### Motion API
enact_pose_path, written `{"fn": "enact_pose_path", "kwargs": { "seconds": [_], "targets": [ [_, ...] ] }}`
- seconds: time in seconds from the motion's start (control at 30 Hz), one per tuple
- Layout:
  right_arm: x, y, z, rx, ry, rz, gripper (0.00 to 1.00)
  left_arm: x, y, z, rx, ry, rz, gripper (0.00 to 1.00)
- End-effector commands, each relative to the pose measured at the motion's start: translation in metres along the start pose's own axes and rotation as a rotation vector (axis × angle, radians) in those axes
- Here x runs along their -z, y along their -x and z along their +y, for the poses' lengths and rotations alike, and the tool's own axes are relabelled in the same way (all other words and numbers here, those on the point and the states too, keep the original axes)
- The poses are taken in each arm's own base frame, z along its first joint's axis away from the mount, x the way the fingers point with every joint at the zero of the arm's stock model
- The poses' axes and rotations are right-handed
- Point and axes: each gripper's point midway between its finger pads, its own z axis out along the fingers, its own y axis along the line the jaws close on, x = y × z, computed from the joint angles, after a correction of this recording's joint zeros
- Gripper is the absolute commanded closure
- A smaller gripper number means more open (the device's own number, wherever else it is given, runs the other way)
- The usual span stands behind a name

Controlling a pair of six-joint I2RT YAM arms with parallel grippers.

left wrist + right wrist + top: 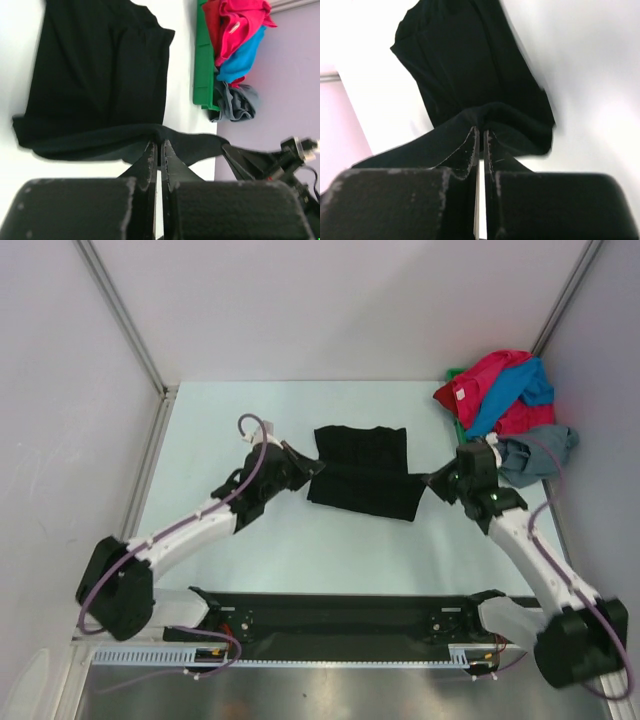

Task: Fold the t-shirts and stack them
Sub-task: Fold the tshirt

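Observation:
The black t-shirt (362,470) lies partly folded in the middle of the table, its near part lifted between both grippers. My left gripper (308,466) is shut on the shirt's left edge; in the left wrist view the cloth (95,75) runs from the closed left gripper (159,144). My right gripper (432,483) is shut on the shirt's right edge; the right wrist view shows the cloth (465,70) pinched at the right gripper (481,130). The red-pink (488,380), bright blue (512,392) and grey (535,453) t-shirts lie piled at the far right.
The pile sits on a green bin (203,65) against the right wall (600,360). A metal rail (125,315) runs along the left wall. A black bar (340,612) spans the table's near edge.

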Motion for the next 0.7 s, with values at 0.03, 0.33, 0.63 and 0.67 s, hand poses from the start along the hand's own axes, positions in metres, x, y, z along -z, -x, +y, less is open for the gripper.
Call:
{"fn": "enact_pose_path", "kwargs": {
  "seconds": [0.03,0.33,0.63,0.67],
  "targets": [
    [-0.033,0.041,0.076,0.095,0.219,0.020,1.00,-0.035,0.038,-0.035,-0.059,-0.119,0.054,1.00],
    [-0.099,0.072,0.105,0.096,0.238,0.075,1.00,-0.111,0.083,-0.034,0.028,-0.158,0.105,1.00],
    [-0.143,0.096,0.108,0.054,0.275,0.088,1.00,-0.159,0.107,-0.030,0.074,-0.195,0.094,1.00],
    [-0.153,0.094,0.105,0.050,0.270,0.099,1.00,-0.166,0.107,-0.022,0.086,-0.183,0.095,1.00]
  ]
}}
